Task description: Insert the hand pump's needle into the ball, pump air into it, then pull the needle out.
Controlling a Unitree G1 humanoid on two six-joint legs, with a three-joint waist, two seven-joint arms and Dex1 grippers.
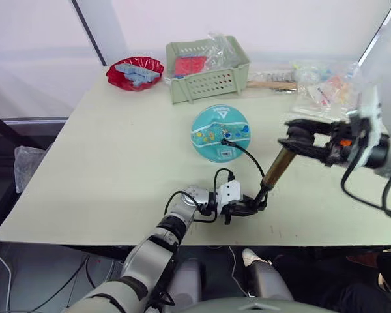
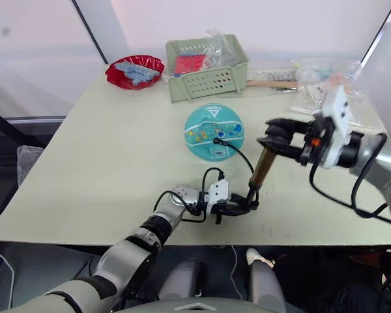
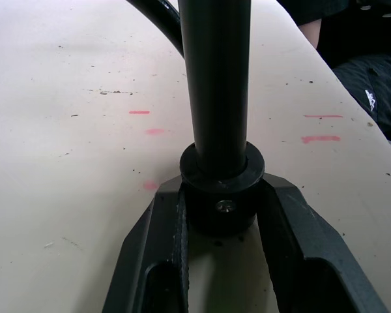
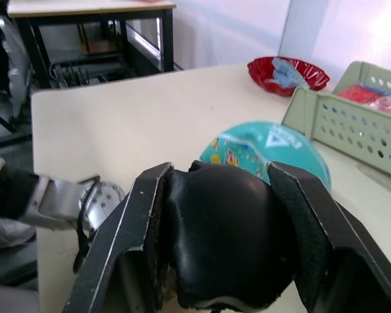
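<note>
You see the pale matte tabletop (image 1: 104, 169) carrying the flattened teal ball (image 1: 220, 132), a glossy printed disc. Beside the ball, the slim brass hand pump (image 1: 277, 167) leans, its thin hose (image 1: 247, 155) arcing to the ball's face. Your right gripper (image 1: 298, 141) has its jaws closed on the rounded black handle; your left gripper (image 1: 253, 207) jaws pinch the pump's black base cap.

You see a teal ball (image 1: 220, 133) with colourful prints. The hand pump (image 1: 277, 167) is brass-gold, its hose (image 1: 247, 154) black. The bowl (image 1: 135, 72) is red.
</note>
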